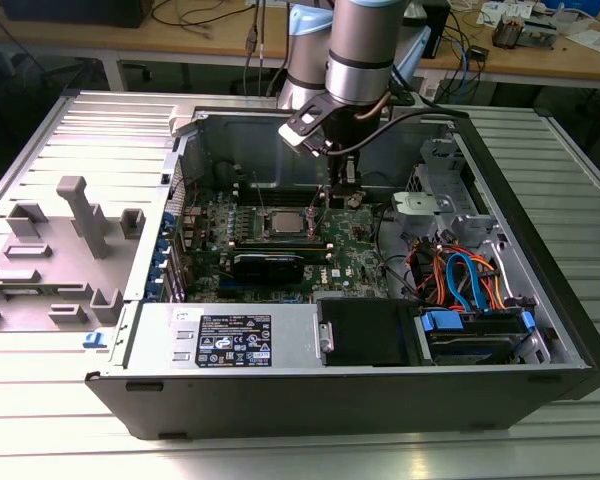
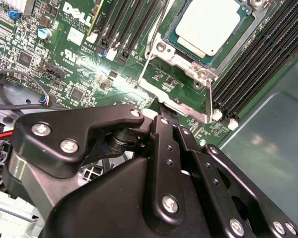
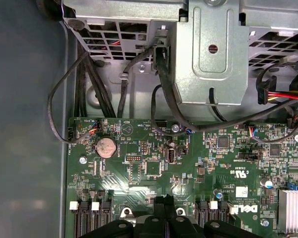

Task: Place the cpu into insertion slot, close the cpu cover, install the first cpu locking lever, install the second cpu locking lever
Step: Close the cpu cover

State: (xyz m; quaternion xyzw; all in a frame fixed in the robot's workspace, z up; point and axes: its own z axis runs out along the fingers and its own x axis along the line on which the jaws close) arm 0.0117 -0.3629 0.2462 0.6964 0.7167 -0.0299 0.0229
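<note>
The cpu (image 2: 208,24), silver-topped, lies in the insertion slot (image 1: 280,222) between the long black memory slots. The cpu cover (image 2: 181,55) lies flat around it as a metal frame. A thin lever rod (image 2: 209,99) runs along one side of the frame. A silver bar (image 2: 186,110) crosses the frame's near edge. My gripper (image 2: 161,105) is shut, and its tips sit at that bar; whether they touch it I cannot tell. In the exterior view my gripper (image 1: 346,200) hangs just to the right of the slot. In the first wrist view the fingertips (image 3: 160,201) stand close together over the green board.
The open computer case (image 1: 540,250) walls the board in on all sides. A metal drive cage (image 3: 208,54) and black cables (image 3: 159,89) lie beyond the board. Orange and blue cables (image 1: 460,280) fill the exterior view's right. A black card (image 1: 268,265) sits in front of the slot.
</note>
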